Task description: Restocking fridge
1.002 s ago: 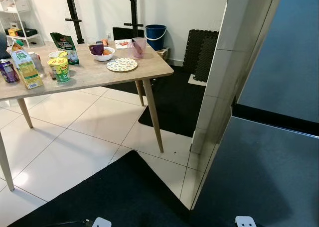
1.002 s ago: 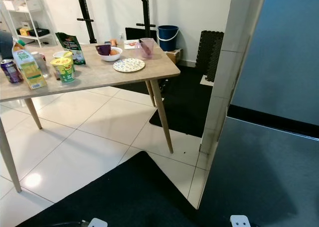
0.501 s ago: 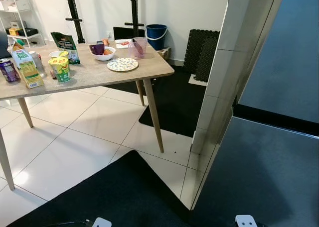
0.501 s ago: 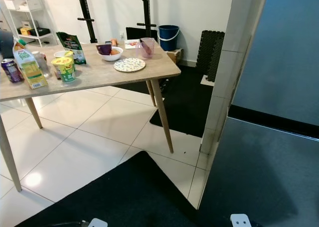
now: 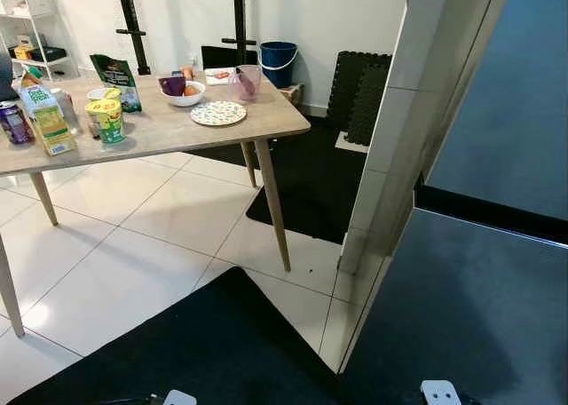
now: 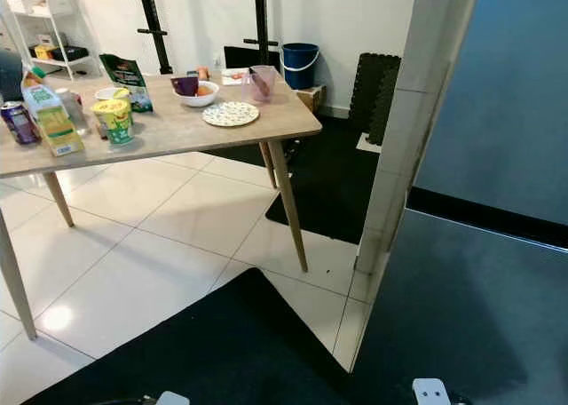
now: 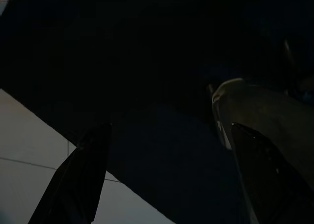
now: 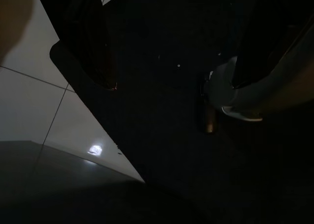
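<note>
Standing between the dark glossy fridge door [image 5: 479, 307] and the pale wooden tabletop [image 5: 169, 125], where the yellow-green juice carton [image 5: 44, 118] and green cup [image 5: 108, 121] wait, both pincers [image 7: 162, 175] [image 8: 171, 52] hang parted and empty, so walking over risks catching the table's leg [image 5: 273, 205] or the black mat's [image 5: 204, 352] edge

The two head cameras look forward and down from standing height, side by side, and share nearly the same scene: the wooden table [image 5: 177, 125] to the left, white floor tiles [image 5: 133, 254], a black mat [image 5: 204, 352] underfoot and the dark fridge door [image 6: 479, 316] close on the right. Each wrist camera looks down along its own fingers, the left gripper [image 7: 167, 180] and right gripper [image 8: 171, 52], close above that mat and tile edge.
</note>
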### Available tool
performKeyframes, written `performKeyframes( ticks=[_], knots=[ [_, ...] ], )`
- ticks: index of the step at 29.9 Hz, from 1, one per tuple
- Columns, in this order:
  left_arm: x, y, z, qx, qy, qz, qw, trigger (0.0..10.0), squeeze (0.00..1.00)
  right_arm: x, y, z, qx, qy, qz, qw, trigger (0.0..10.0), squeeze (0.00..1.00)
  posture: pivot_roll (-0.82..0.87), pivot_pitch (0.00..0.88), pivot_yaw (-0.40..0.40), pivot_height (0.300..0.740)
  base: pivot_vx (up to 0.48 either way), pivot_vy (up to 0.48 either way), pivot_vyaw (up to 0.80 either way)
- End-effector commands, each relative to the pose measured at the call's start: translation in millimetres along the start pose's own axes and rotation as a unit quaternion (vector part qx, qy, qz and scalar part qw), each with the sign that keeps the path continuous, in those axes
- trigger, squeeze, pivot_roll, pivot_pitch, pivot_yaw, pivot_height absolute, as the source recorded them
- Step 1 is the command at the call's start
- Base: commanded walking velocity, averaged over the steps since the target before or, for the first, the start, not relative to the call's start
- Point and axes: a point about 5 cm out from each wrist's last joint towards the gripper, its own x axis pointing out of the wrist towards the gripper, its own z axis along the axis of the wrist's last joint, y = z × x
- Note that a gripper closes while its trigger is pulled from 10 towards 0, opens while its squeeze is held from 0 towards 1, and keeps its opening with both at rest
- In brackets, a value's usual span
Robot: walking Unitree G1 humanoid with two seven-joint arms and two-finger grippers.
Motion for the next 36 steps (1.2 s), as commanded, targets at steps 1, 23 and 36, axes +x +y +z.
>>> performKeyframes(
  ticks=[1,23,36],
  knots=[
    [-0.7,5.6,-2,-0.003,0.004,0.008,1.000,10.0,0.00,-0.5,-2.8,0,0.008,0.000,-0.006,1.000,10.0,0.00,-0.04,0.000,-0.016,0.740,0.000,0.000,0.00],
    [-2.0,9.9,-7,0.015,0.020,0.000,1.000,10.0,0.00,-0.8,3.8,-9,0.013,0.013,0.016,1.000,10.0,0.00,-0.03,0.000,0.002,0.740,0.000,0.000,0.35],
    [-5.5,20.7,-18,0.010,0.034,0.008,0.999,10.0,0.00,-3.1,-3.8,-15,0.009,0.024,0.012,1.000,10.0,0.00,-0.04,0.000,-0.002,0.740,0.000,0.000,0.79]
  ],
)
